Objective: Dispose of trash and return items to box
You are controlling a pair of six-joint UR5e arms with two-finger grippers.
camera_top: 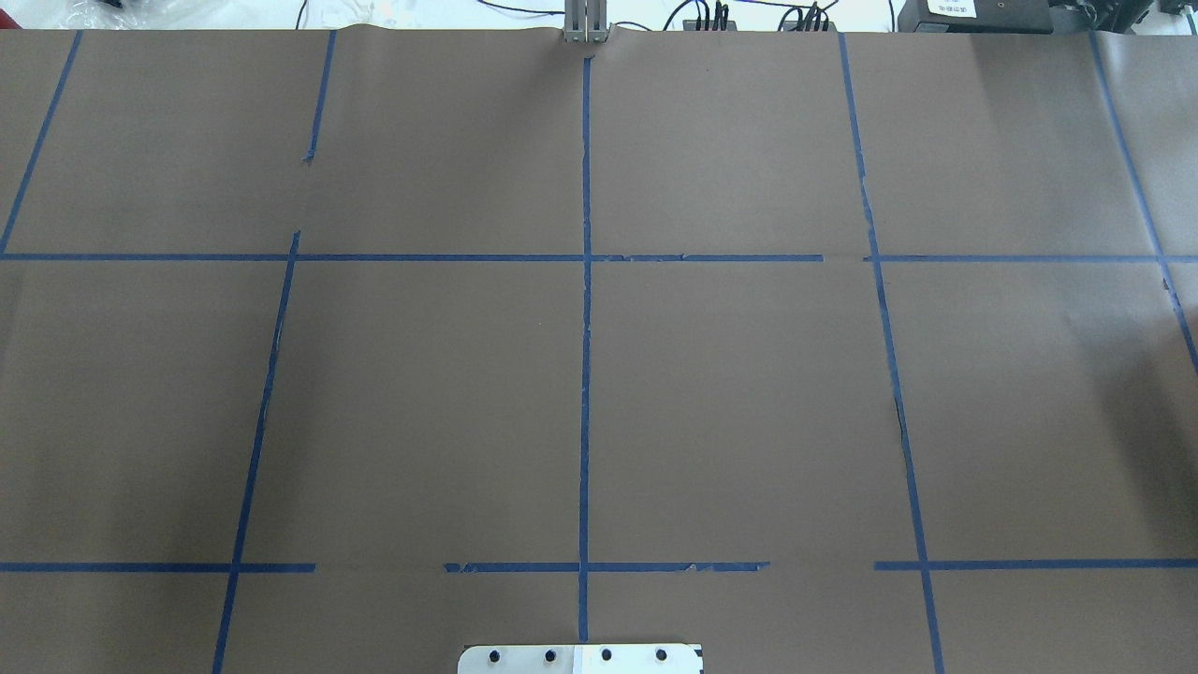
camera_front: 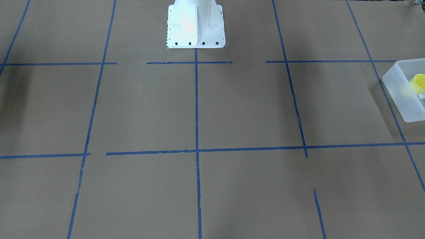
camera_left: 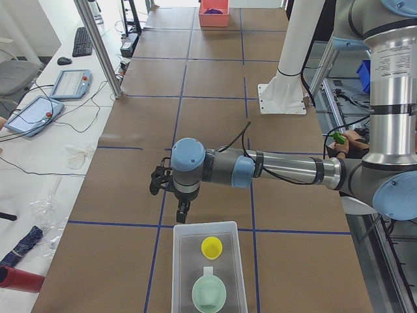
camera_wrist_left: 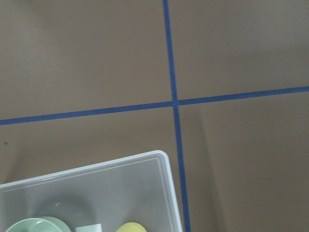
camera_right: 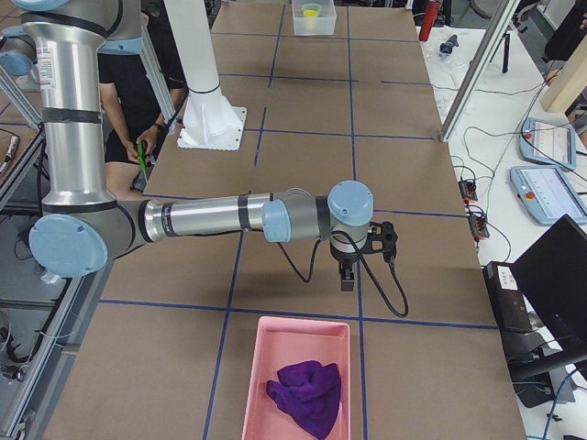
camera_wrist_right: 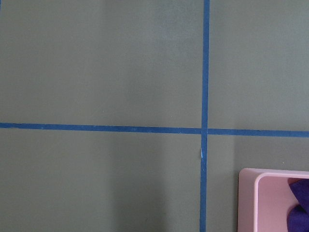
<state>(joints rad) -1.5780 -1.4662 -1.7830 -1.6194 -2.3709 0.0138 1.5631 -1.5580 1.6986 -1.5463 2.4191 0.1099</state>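
Observation:
The small yellow cup (camera_left: 211, 247) sits inside the frosted white box (camera_left: 180, 274), beside a mint-green bowl (camera_left: 208, 295). The box and cup also show at the right edge of the front view, box (camera_front: 398, 93) and cup (camera_front: 418, 82), and in the left wrist view, box (camera_wrist_left: 120, 188). My left gripper (camera_left: 182, 212) hangs just beyond the box's far end, above the table. My right gripper (camera_right: 347, 275) hangs above the table just short of a pink bin (camera_right: 275, 348). I cannot tell whether either gripper is open or shut.
The pink bin holds a crumpled purple cloth (camera_right: 307, 392); its corner shows in the right wrist view (camera_wrist_right: 263, 193). The table is brown paper with blue tape lines (camera_top: 585, 374). A white post stands midway along one edge of the table. Tablets and cables lie off the table's far edge (camera_left: 39, 111).

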